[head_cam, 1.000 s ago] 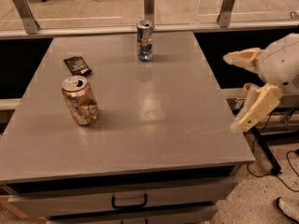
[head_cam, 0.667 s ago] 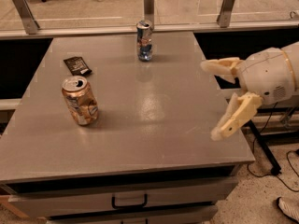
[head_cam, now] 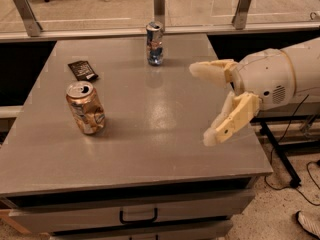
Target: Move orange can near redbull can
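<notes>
Since a second ago the gripper (head_cam: 200,105) has slid in from the right edge and now hangs over the right side of the grey table (head_cam: 150,149), while neither can has budged. Its two cream fingers are spread wide apart with nothing between them, one finger (head_cam: 212,71) reaching toward the back of the table and the other (head_cam: 231,121) angled down toward the front left. The white arm (head_cam: 280,76) behind it comes in from the right. The orange can (head_cam: 86,108) stands upright on the left side of the table, well apart from the gripper, tilted a touch in the view, silver top with the pull tab showing. The redbull can (head_cam: 155,44) stands upright near the back edge, about mid-width, well away from the orange can. A flat black packet (head_cam: 83,70) lies between them toward the left, just behind the orange can and not touching it. Below the tabletop there's a drawer with a dark handle (head_cam: 137,217), and a shoe (head_cam: 308,225) peeks in at the bottom right on the floor.
</notes>
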